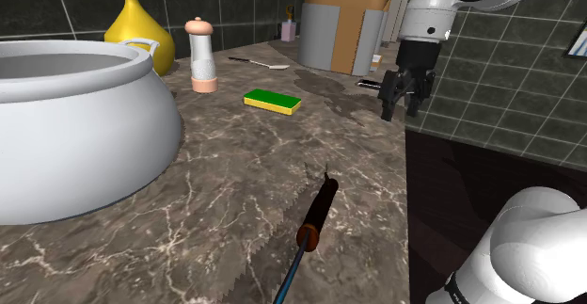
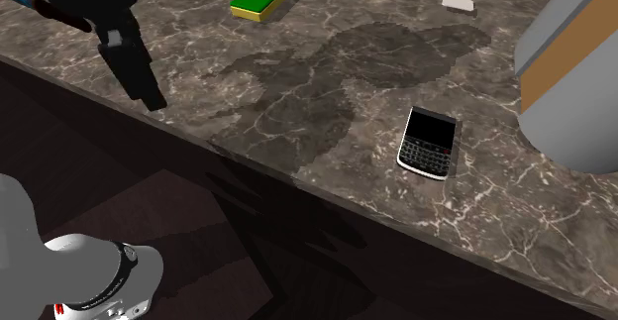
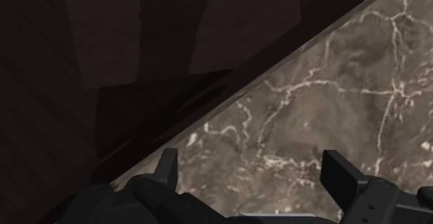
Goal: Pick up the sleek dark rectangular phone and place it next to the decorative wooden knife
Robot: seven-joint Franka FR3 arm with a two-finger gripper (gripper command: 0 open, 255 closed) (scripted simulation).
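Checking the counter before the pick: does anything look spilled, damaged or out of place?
Nothing looks spilled or damaged. The phone lies flat, face up, slightly askew, close to the counter edge but fully on it. The dark blotches on the counter look like shadows, not a spill. The open gripper hovers at that edge.

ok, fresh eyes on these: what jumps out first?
The big white pot dominates the shoulder view's left, on the veined counter. The black phone lies near the counter's edge in the second exterior view, and the open gripper hangs over that edge, empty. A knife lies at the shoulder view's lower middle.
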